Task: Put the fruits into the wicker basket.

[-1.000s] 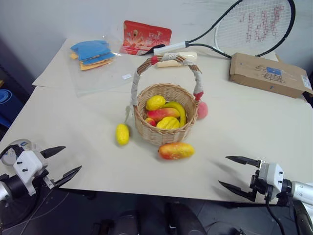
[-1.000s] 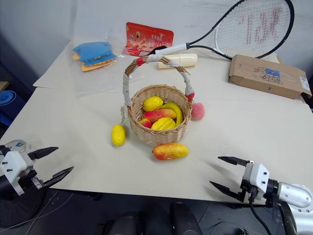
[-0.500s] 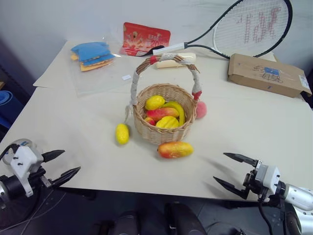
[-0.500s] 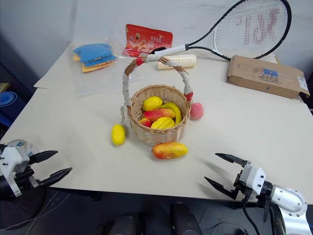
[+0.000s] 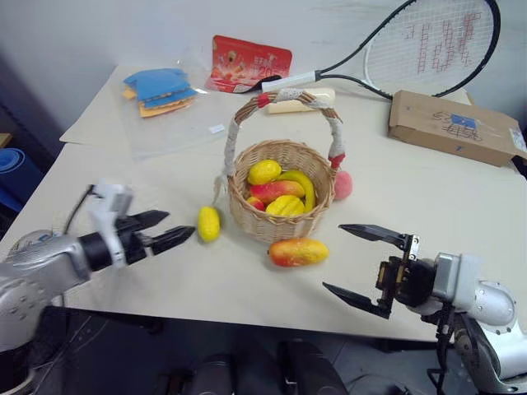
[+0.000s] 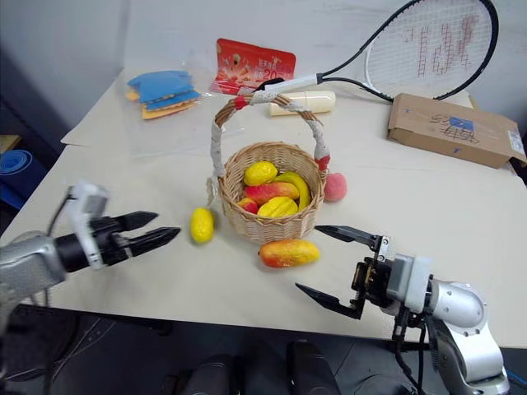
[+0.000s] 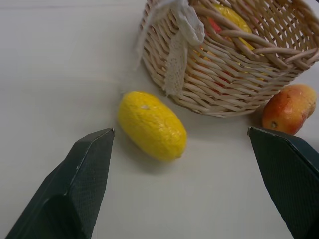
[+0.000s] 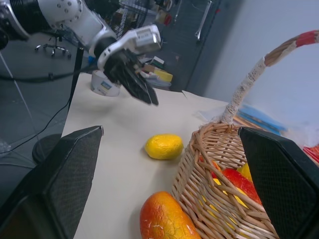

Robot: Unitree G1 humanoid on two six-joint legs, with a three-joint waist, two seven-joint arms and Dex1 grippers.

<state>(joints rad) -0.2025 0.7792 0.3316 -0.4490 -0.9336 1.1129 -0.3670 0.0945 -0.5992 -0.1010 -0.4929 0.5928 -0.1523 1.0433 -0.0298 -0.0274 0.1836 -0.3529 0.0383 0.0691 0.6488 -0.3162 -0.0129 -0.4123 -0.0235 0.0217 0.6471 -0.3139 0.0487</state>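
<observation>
**Both pincers spread and empty, three fruits outside the basket**

I had the left pincer [image 5: 169,232] over the surface [image 5: 445,214] with its two black fingers apart and nothing between them, tips aimed at the lemon [image 5: 208,223]. The lemon lay just beyond those tips, close beside the wicker basket [image 5: 280,226] on its left flank, not touching the fingers. In the left wrist view it sat between the two fingers and a little ahead of them, next to the basket wall.

The right pincer [image 5: 360,269] was also wide apart and gripping nothing, pointed leftward across the front of the surface. The mango [image 5: 297,252] lay just in front of the basket, near the upper finger but apart from it. The peach [image 5: 342,185] rested against the basket's right side, by the foot of the handle [image 5: 292,98].

The lemon was an oval with a dimpled, glossy yellow skin. The mango was a smooth, elongated shape shading from red-orange to yellow. The peach was round and pink. The basket was round, of tan woven cane with open weave, its tall arched handle wrapped in pale tape with red bands, and it already held several yellow and red fruits. The surface was matte and cream-coloured.
</observation>
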